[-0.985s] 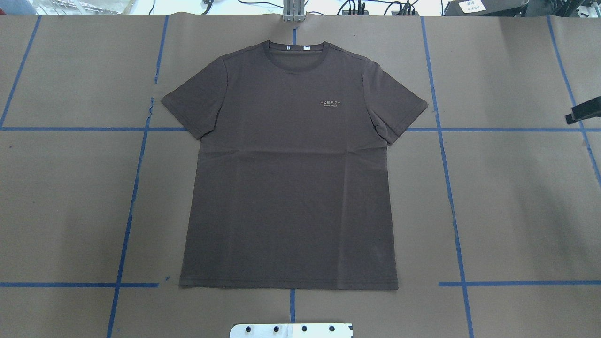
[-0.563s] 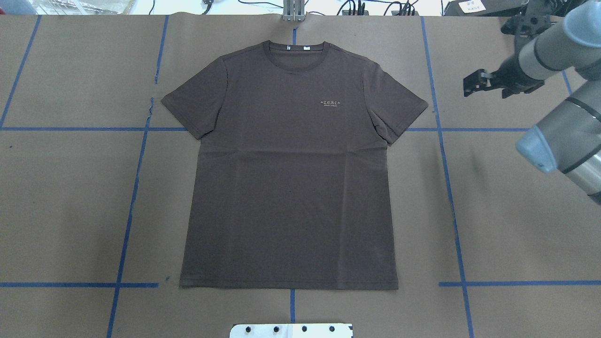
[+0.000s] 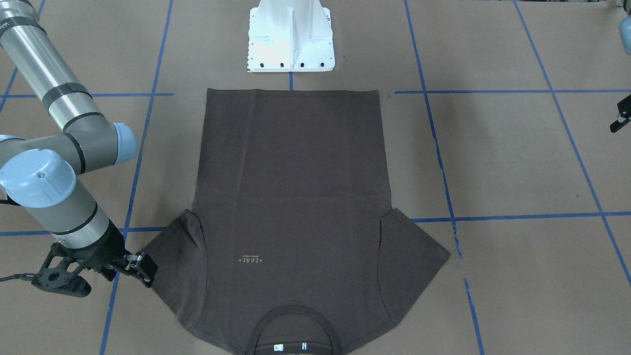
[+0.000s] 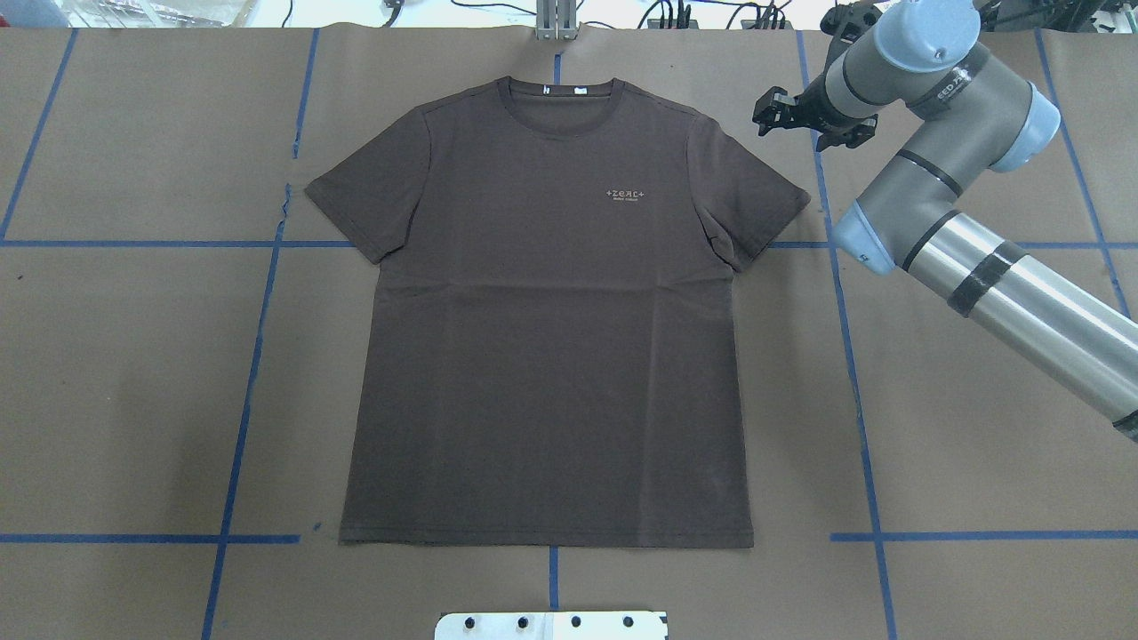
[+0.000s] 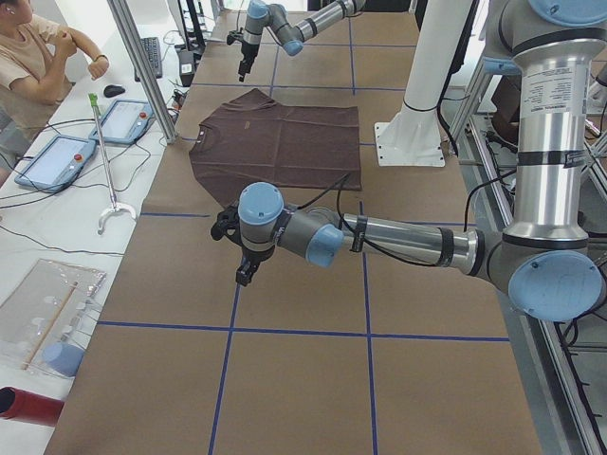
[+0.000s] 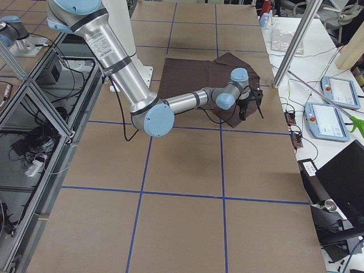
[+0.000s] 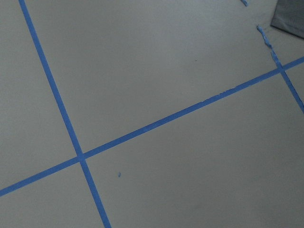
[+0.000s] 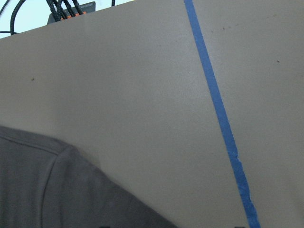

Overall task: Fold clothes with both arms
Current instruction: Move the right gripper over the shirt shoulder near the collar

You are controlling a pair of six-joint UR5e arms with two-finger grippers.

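Because the dark grey-brown short-sleeved T-shirt [image 4: 551, 356] looks soft and limp, we would pinch its shoulder seams, our right hand [image 4: 765, 114] gaping empty, our left hand [image 3: 621, 117] unreadable.

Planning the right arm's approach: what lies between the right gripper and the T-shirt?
Only bare brown paper, in the overhead view, separates right gripper and T-shirt.

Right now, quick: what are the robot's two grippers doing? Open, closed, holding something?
Left gripper: cannot tell whether open or closed; it hangs over the bare table.
Right gripper: looks open, holding nothing, beside the T-shirt sleeve.
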